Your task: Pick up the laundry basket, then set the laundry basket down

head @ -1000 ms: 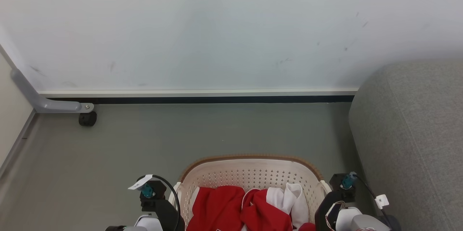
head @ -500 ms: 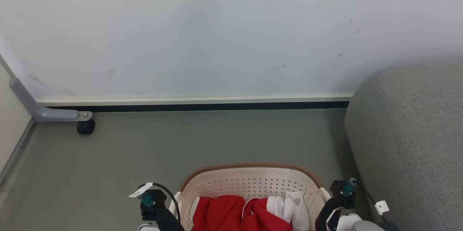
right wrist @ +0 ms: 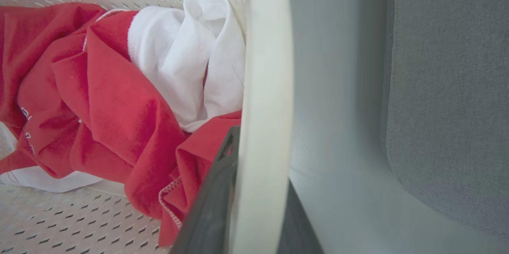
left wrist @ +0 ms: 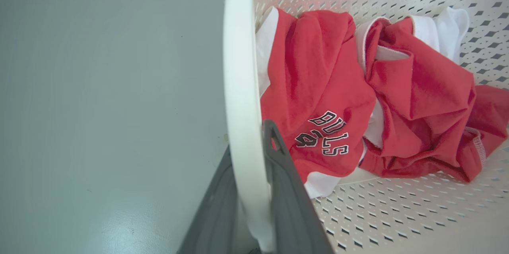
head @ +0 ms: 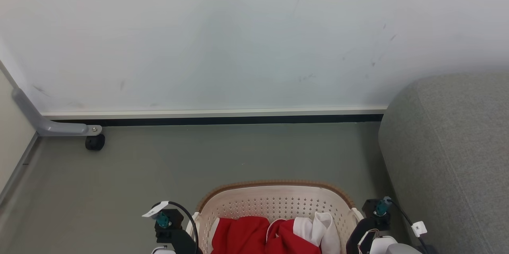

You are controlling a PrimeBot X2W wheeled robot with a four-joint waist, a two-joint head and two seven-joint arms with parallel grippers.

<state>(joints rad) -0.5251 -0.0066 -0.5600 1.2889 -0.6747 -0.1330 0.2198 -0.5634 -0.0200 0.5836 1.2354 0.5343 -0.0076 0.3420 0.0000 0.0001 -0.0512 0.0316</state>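
Cream-white perforated laundry basket (head: 274, 203) low in the head view, over grey floor (head: 238, 154), grey sofa (head: 449, 146) near on its right; red and white clothes (left wrist: 318, 87) inside. Left hand (left wrist: 249, 142) clamped on the white left handle (left wrist: 238, 87), one dark finger inside the wall, one outside. Right hand (right wrist: 258, 158) clamped the same way on the right handle (right wrist: 266, 67); whether lifted or resting, cannot tell

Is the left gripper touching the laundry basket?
Touching: the left wrist view shows the left gripper clamping the laundry basket at its handle, fingers either side.
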